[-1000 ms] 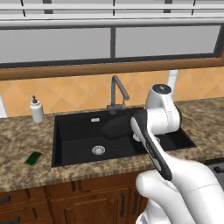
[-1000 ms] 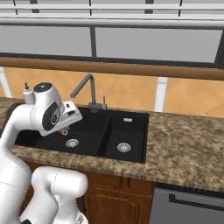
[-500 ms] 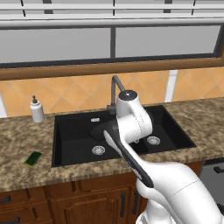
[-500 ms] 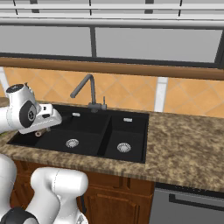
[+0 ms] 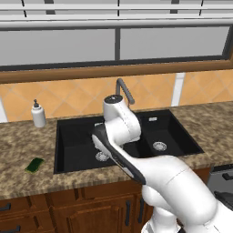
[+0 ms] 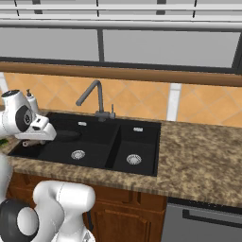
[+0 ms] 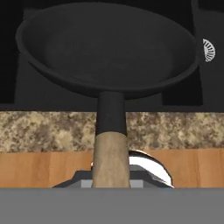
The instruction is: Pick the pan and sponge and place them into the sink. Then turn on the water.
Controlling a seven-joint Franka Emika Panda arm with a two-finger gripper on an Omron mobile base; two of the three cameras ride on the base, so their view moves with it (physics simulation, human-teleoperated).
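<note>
pan [image 7: 107,48] handle clamped in gripper [image 7: 110,181] (bowl over sink [image 7: 13,87]).

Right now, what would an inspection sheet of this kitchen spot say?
Surface: speckled granite counter around a black two-basin sink.
Job's things: pan held by its wooden handle over the wide basin; sponge on the counter left of the sink; faucet, no stream.
Clutter: soap dispenser.
Gripper: gripper shut on the pan's handle.
Cables: nothing seen.
Surroundings: window, tiled backsplash, wooden cabinets.
</note>
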